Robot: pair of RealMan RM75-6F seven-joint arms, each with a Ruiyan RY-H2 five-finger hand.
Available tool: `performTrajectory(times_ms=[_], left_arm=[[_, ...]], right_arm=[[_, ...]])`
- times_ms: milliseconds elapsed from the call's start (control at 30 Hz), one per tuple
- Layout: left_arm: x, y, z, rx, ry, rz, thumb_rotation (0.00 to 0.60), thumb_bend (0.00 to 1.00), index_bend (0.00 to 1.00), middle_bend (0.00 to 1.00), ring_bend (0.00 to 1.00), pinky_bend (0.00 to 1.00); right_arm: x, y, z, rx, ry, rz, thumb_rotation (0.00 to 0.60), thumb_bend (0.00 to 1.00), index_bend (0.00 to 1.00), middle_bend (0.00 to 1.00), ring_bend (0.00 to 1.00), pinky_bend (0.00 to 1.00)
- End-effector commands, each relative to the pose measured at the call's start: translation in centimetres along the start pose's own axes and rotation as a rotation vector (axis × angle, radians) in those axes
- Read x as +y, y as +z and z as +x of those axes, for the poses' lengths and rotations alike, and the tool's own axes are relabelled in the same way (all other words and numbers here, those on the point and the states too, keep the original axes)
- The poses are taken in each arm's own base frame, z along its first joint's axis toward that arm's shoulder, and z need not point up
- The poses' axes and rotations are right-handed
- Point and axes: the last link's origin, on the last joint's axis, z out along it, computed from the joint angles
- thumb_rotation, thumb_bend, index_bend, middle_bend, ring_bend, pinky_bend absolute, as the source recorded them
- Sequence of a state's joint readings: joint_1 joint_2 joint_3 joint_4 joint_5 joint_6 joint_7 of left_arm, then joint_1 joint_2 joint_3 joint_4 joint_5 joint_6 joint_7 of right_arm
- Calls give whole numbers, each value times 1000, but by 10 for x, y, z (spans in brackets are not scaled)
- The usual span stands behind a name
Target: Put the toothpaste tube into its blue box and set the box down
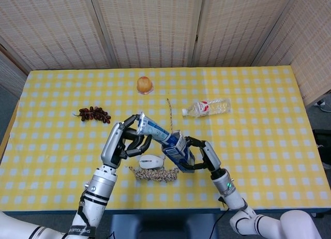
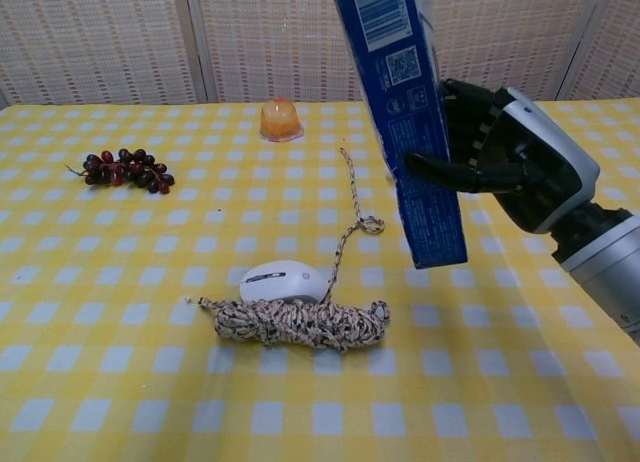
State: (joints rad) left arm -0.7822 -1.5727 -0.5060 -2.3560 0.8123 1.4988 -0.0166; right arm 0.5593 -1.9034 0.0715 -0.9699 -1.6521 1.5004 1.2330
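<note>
We see the toothpaste tube [image 1: 153, 128] partly sunk in the blue box [image 1: 177, 150], both raised above the yellow checked table [image 1: 269, 146]; a long part of its white-and-blue body projects from the box mouth in the head view. How far the tube reaches inside we cannot tell. In the chest view the box [image 2: 405, 112] runs off the top edge, so its mouth and the tube are cut off there; what remains is a dark blue carton, steeply tilted, bearing a barcode panel and small printed squares, its lower end hanging clear of the cloth.

We find the right hand [image 1: 202, 153] gripping the box near its lower end, fingers curled round the carton; the chest view [image 2: 500, 162] shows dark fingers lying across the blue face. The left hand [image 1: 124, 140] has its fingers curled at the tube's crimped end, and it appears to hold the tube, though the contact is hard to make out; this hand lies outside the chest view.

Below the box we note a white computer mouse [image 2: 285, 280] touching a bundle of speckled rope [image 2: 295, 322], whose loose end trails away across the cloth. Further off lie a bunch of dark grapes [image 2: 125, 169], an orange jelly cup [image 2: 281, 120] and, in the head view only, a clear water bottle [image 1: 207, 107] on its side
</note>
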Motion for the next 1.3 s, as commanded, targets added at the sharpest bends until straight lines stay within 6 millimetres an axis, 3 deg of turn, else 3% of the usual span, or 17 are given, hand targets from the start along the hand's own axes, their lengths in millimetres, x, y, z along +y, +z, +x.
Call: performTrajectory(times_ms=[33, 100, 267, 367, 733, 1067, 1100, 1233, 1300], left_arm=[[-1, -3, -5, -17, 15, -13, 600, 444, 843, 1000, 1000, 1000], [-2, -5, -9, -37, 27, -18, 600, 397, 710, 1000, 1000, 1000], [-6, -8, -16, -91, 49, -6, 600, 219, 148, 1000, 1000, 1000], [-7, -8, -18, -106, 53, 2, 600, 192, 30, 1000, 1000, 1000], [-5, -5, -17, -106, 60, 8, 600, 177, 0, 1000, 1000, 1000], [-7, -22, -41, -144, 241, -104, 600, 180, 0, 979, 992, 1000], [-9, -21, -40, -128, 256, -110, 600, 180, 0, 955, 976, 1000], [-14, -13, -22, -26, 314, -132, 600, 180, 0, 750, 743, 974], [-17, -10, -11, 3, 300, -118, 600, 180, 0, 722, 684, 936]], right_arm=[[0, -1, 1, 1, -4, -4, 600, 252, 546, 440, 454, 575], [1, -1, 2, 4, -4, -8, 600, 252, 547, 440, 456, 575], [0, -1, 1, 2, -5, -8, 600, 253, 546, 440, 456, 575], [0, -2, 1, 3, -6, -8, 600, 253, 547, 440, 456, 575], [-1, -2, 2, 1, -5, -5, 600, 253, 550, 444, 455, 575], [4, -7, -2, 6, 120, -7, 600, 253, 550, 444, 453, 575], [5, -8, -1, 5, 155, -12, 600, 253, 550, 444, 453, 574], [2, -10, 10, 25, 168, 14, 600, 253, 550, 436, 454, 562], [-1, -10, 14, 29, 147, 28, 600, 253, 550, 431, 455, 552]])
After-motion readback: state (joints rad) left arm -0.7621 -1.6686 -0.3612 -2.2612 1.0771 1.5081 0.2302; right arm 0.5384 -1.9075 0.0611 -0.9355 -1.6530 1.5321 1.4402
